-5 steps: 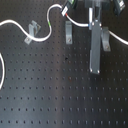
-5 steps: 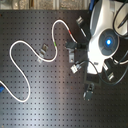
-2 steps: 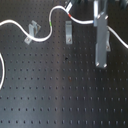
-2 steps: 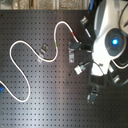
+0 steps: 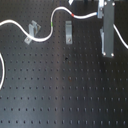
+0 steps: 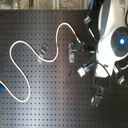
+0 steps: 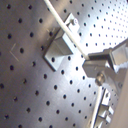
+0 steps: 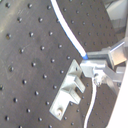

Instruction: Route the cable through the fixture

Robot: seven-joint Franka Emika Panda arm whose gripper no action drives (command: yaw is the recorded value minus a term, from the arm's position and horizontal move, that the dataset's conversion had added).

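The white cable [image 5: 15, 23] curves in from the first exterior view's left, passes a small metal clip [image 5: 33, 31], shows a green band [image 5: 51, 23] and a red band [image 5: 75, 16], and runs on through my gripper [image 5: 106, 22]. The gripper is shut on the cable just past the red band, right of and beyond the upright grey fixture [image 5: 68, 33]. In the second exterior view the cable [image 6: 20, 47] loops across the board past the fixture [image 6: 72, 52] to the gripper [image 6: 86, 46]. One wrist view shows the cable [image 7: 60, 20] [image 8: 70, 32] running over the fixture [image 7: 59, 48] [image 8: 70, 91].
The black perforated board [image 5: 65, 90] fills both exterior views. In the second exterior view the white arm body [image 6: 116, 42] stands at the right. Two more small metal pieces lie by it [image 6: 83, 70] [image 6: 97, 95]. A blue item [image 6: 2, 90] is at the left edge.
The gripper has moved toward the first exterior view's right with the cable in it. The cable's red-banded stretch has drawn further right, past the fixture.
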